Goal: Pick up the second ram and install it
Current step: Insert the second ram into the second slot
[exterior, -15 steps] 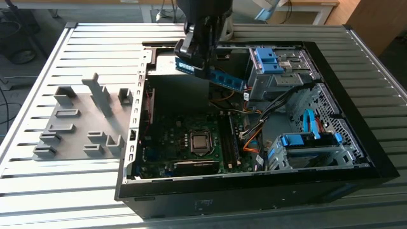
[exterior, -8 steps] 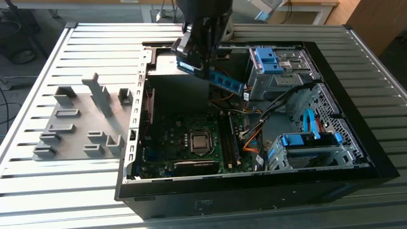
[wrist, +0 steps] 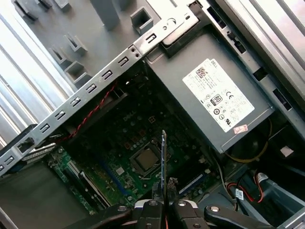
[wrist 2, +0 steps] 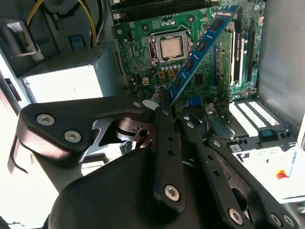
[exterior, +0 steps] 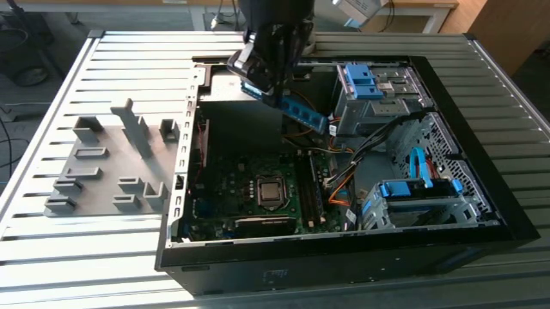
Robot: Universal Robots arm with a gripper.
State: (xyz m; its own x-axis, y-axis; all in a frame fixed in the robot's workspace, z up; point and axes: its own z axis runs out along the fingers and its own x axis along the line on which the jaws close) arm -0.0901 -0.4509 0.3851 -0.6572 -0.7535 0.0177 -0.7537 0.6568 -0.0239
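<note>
The second ram [wrist 2: 200, 47] is pinched near its middle between the jaws of the gripper [wrist 2: 164, 107]. It is held above the motherboard [exterior: 249, 193] inside the case, its long axis running across the fingertips.

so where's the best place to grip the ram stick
Near the middle of its length, pinching its two flat faces, as the gripper does now. The ram is long, thin and flat, and a grip near the middle leaves its lower long edge free over the motherboard.
</note>
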